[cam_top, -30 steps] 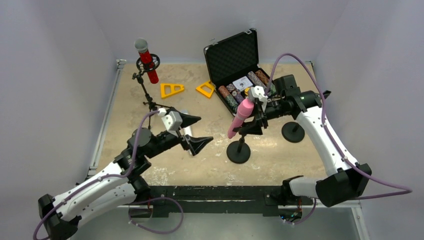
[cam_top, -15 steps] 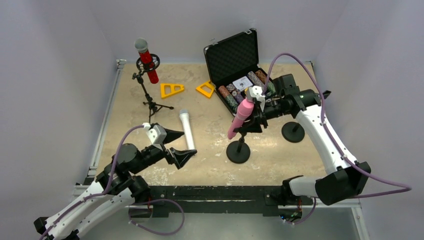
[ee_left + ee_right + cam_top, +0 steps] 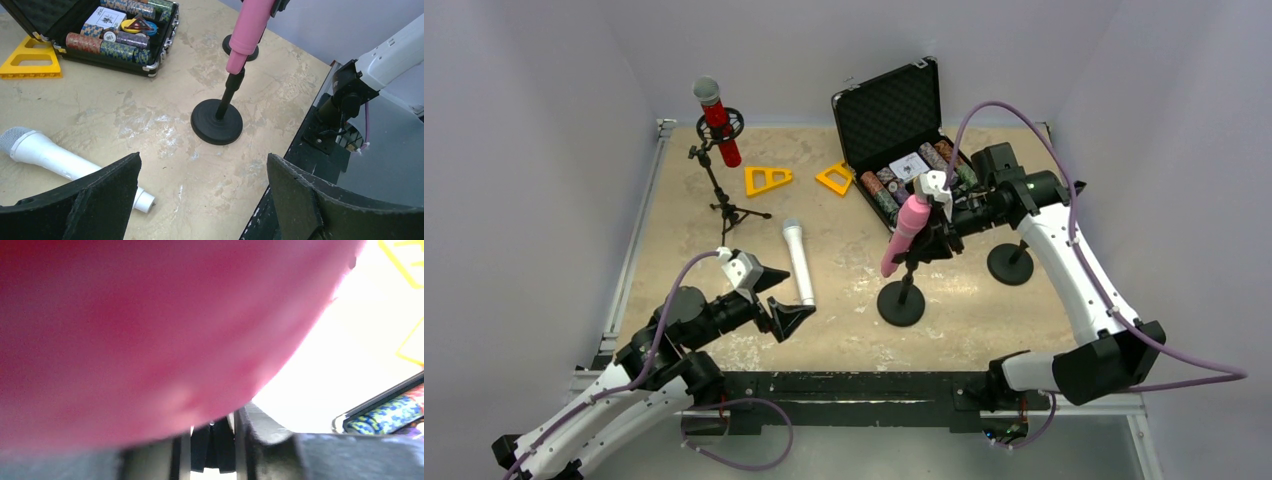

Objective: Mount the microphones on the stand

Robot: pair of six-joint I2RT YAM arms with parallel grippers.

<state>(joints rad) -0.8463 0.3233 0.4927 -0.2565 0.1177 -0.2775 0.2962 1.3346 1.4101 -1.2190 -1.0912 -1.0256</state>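
Note:
A pink microphone (image 3: 908,228) sits tilted on top of a black round-base stand (image 3: 901,303). It also shows in the left wrist view (image 3: 250,27). My right gripper (image 3: 930,244) is shut on the stand's neck just under it from the right, and the pink body (image 3: 150,330) fills the right wrist view. A white microphone (image 3: 798,258) lies flat on the table, also in the left wrist view (image 3: 50,155). My left gripper (image 3: 796,293) is open and empty, just near of the microphone's tail end (image 3: 203,156). A glittery red microphone (image 3: 717,118) stands in a tripod stand (image 3: 724,195) at the back left.
A second round-base stand (image 3: 1010,264) stands empty to the right of the first. An open black case (image 3: 889,110) with poker chips lies at the back. Two yellow triangles (image 3: 767,180) (image 3: 835,177) lie left of it. The table's near edge is just below my left gripper.
My left arm has pulled back toward the near edge, still open, uncovering the white microphone on the table. My right gripper and the pink microphone have shifted only slightly.

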